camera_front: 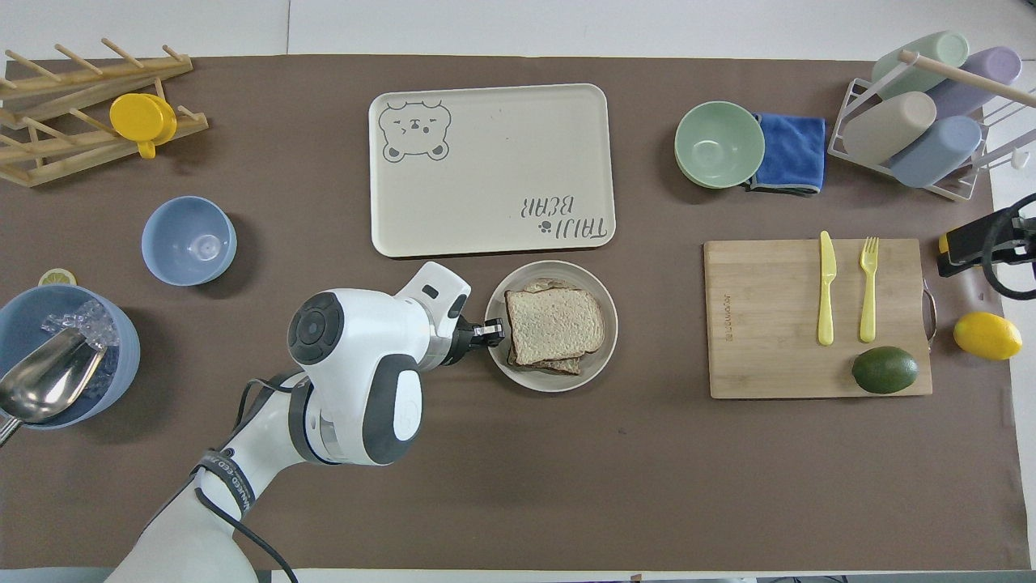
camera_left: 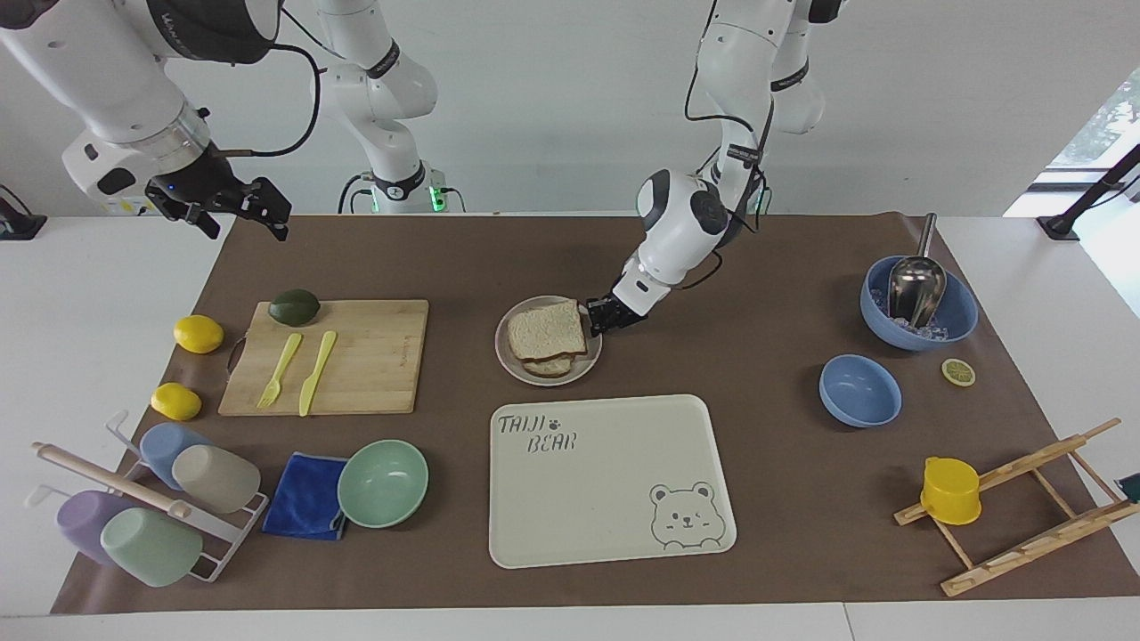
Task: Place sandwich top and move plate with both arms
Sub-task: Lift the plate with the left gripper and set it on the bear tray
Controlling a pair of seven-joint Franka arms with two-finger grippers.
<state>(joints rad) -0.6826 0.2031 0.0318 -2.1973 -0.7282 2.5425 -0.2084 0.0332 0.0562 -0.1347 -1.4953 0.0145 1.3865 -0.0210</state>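
left tool [camera_left: 598, 318] clamped on plate [camera_left: 517, 365] rim beside sandwich top [camera_left: 546, 329], tray [camera_left: 614, 521] marked "taiji bear" just ahead, right tool [camera_left: 233, 207] raised, grip open

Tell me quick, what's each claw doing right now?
Left claw: shut on the plate at its rim, beside the sandwich top.
Right claw: waits in the air over the table's edge, holding nothing; it is open.
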